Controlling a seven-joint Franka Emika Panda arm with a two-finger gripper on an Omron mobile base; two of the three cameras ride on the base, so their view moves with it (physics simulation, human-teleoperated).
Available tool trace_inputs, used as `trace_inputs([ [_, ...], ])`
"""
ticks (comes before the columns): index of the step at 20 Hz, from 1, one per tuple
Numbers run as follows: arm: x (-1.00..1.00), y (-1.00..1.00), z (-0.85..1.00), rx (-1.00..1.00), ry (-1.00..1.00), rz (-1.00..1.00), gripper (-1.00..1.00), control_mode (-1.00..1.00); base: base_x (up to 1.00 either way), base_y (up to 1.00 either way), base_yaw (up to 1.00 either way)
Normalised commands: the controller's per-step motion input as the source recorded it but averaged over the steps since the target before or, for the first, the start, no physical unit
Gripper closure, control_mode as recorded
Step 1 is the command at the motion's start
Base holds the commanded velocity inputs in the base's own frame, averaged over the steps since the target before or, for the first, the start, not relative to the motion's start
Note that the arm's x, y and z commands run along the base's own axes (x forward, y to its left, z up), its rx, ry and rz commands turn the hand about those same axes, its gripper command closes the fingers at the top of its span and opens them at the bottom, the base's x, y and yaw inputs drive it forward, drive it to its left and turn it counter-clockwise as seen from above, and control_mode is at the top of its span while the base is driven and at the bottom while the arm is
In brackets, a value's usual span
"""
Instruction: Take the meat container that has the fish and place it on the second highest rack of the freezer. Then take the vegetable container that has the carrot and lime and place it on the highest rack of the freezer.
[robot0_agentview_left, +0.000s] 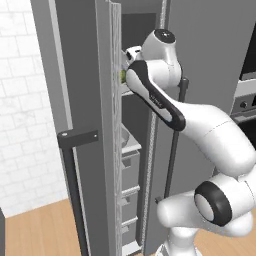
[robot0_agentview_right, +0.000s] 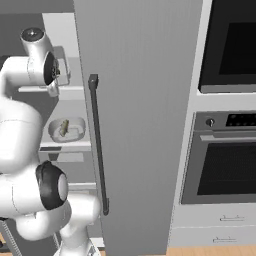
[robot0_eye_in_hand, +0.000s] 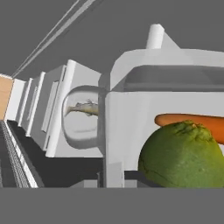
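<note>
My gripper (robot0_eye_in_hand: 114, 177), closed on the wall of the vegetable container (robot0_eye_in_hand: 131, 127), holds its 1 lime (robot0_eye_in_hand: 183, 155) and 1 carrot (robot0_eye_in_hand: 192, 122) at the freezer (robot0_agentview_right: 135, 125) top rack, directly above the 1 fish (robot0_agentview_right: 64, 127) container (robot0_agentview_right: 66, 131).

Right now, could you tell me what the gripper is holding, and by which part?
The gripper is shut on the near rim of the tray carrying the lime and carrot.
</note>
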Motion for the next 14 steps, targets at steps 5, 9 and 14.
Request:
trace_inputs([
  [5,1.00,0.44,-0.21,0.00,0.06,0.00,1.00,-1.00,0.00,0.00,0.00],
  [9,1.00,0.50,-0.37,-0.02,0.08,0.00,1.00,-1.00,0.00,0.00,0.00],
  [14,0.98,0.44,-0.38,-0.03,0.03,0.00,1.00,-1.00,0.00,0.00,0.00],
])
